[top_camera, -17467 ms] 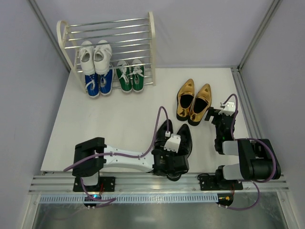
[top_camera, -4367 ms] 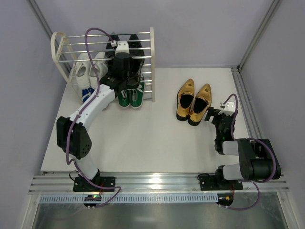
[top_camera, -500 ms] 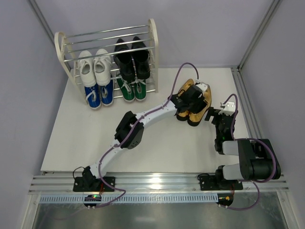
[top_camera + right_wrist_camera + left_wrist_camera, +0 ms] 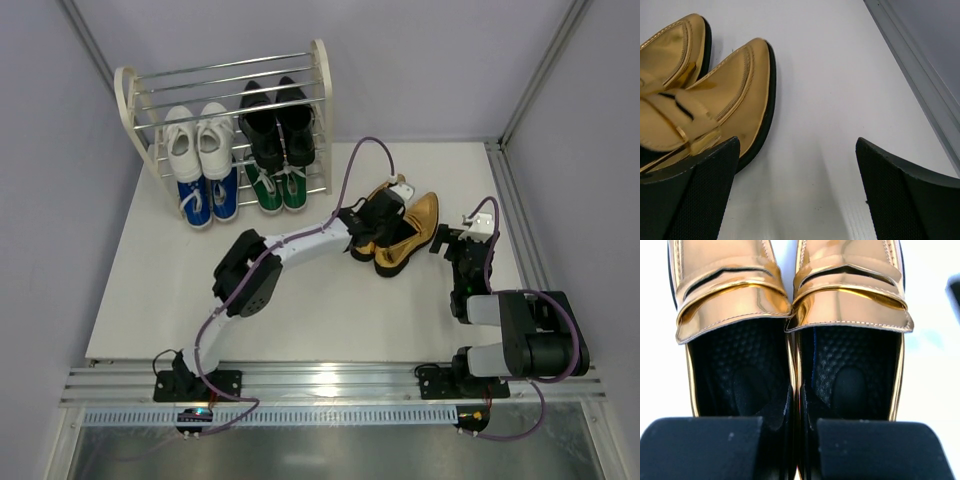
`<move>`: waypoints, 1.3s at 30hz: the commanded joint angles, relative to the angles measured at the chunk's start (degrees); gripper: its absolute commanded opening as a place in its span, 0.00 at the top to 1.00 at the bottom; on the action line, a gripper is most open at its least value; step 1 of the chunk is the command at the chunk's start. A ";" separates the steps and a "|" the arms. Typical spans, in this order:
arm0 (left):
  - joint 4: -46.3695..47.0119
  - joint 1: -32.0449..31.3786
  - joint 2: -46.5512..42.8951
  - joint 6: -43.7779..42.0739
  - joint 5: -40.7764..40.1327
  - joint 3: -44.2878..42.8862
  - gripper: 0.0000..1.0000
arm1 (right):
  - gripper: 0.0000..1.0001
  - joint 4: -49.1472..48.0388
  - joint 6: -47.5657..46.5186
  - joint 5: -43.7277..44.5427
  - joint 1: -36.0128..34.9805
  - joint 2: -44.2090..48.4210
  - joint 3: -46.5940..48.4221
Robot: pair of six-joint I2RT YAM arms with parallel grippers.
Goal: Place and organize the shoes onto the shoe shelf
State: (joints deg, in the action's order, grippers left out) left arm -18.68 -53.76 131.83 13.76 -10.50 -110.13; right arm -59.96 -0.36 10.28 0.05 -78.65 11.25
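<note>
Glossy gold shoes (image 4: 412, 232) shifted, left hand (image 4: 800, 442) pinching

Black loafers (image 4: 278, 125): no longer on the table by the arm bases. They now sit on the upper rods of the shoe shelf (image 4: 320, 70), above the green sneakers (image 4: 278, 188).

Left arm (image 4: 300, 240): off the shelf and stretched across the table to the right.

Left gripper (image 4: 372, 215): jaws were wide a moment ago. They are now pinched on the two touching inner walls of the gold shoes (image 4: 850, 305) at the heel openings.

Gold shoes: shifted a little left and nearer. The pair is turned, with toes now angled toward the back right instead of straight back.
</note>
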 commanded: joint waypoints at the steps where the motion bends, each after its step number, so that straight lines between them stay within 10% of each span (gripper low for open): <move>1: -8.74 -0.74 -8.50 2.06 -0.92 10.09 1.00 | 0.03 -4.37 -0.34 -0.09 -0.05 0.43 0.27; 12: -4.88 -2.32 -38.62 12.08 -12.08 48.30 1.00 | 0.03 -4.37 -0.34 -0.17 -0.05 0.52 0.27; 17: -7.60 -3.02 -44.73 12.34 -9.36 51.94 0.98 | 0.03 -4.37 -0.34 0.00 -0.05 0.43 0.36; 23: -6.12 -3.90 -43.50 11.64 -5.95 52.03 0.47 | 0.03 -4.37 -0.34 -0.18 -0.05 0.43 0.27; 27: -5.49 -3.90 -41.92 11.11 -4.35 51.85 0.42 | 0.03 -4.37 -0.34 0.00 -0.05 0.43 0.36; 31: -5.49 -3.90 -40.69 11.11 -2.25 52.47 0.56 | 0.03 -4.28 -0.34 -0.09 -0.05 0.52 0.36; 35: -7.07 -3.90 -38.84 11.90 -0.22 53.17 0.99 | 0.03 -4.37 -0.34 0.00 -0.05 0.43 0.27; 39: -6.99 -3.99 -40.15 12.96 -0.48 55.63 1.00 | 0.03 -4.37 -0.34 -0.09 -0.05 0.52 0.36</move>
State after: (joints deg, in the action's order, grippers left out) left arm -24.40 -57.25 91.61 25.15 -14.20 -57.58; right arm -59.96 -0.36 10.31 0.05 -78.65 11.25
